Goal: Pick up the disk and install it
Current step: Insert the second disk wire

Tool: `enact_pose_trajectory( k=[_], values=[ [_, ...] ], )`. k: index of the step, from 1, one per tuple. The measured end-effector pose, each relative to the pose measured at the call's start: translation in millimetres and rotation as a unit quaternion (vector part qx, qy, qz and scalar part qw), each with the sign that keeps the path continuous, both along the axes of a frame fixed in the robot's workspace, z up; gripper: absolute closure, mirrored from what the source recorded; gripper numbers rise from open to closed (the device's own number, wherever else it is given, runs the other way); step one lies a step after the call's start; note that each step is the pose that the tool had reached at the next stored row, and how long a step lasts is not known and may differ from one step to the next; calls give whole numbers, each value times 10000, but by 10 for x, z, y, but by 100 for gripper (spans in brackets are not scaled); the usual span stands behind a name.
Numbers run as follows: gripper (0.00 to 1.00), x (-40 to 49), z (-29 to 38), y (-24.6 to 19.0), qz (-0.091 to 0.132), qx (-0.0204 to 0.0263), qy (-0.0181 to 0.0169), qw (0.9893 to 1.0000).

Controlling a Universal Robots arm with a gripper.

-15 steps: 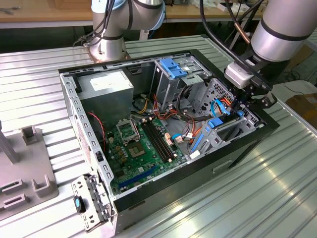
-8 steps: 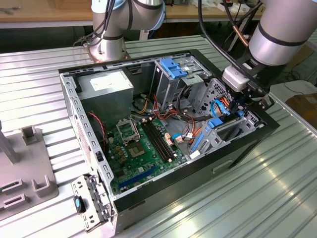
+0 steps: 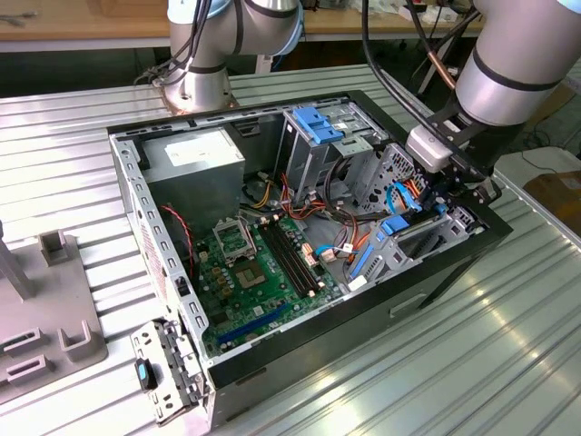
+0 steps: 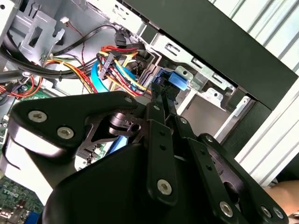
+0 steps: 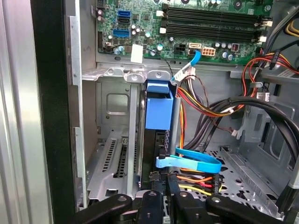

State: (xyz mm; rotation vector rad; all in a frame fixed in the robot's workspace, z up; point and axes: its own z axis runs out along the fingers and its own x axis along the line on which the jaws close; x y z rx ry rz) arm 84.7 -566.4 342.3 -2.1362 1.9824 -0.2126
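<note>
A: What does the exterior view give?
B: An open computer case (image 3: 427, 282) lies on a ribbed metal table (image 3: 508, 363). The gripper (image 3: 451, 193) reaches into its bay at the exterior view's right, near the motherboard (image 3: 263, 272).

A: And the second wrist view?
B: The black fingers (image 4: 161, 112) close together on a blue-edged part, the disk (image 4: 172, 83), beside coloured cables (image 4: 112, 70).

A: The first wrist view?
B: The disk (image 5: 159, 112) stands on edge in the drive bay (image 5: 112, 140), its blue frame towards the camera, the fingers clamped on its near end. A blue ribbon cable (image 5: 191, 163) crosses just beside it.
</note>
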Motion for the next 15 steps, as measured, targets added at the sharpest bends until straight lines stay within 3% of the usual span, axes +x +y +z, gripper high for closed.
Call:
enact_pose_trajectory(
  k=[5, 15],
  values=[
    [84, 0, 14, -5, -233, 26, 0, 9997],
    [84, -19, 12, -11, -254, 40, -4, 9997]
  ],
)
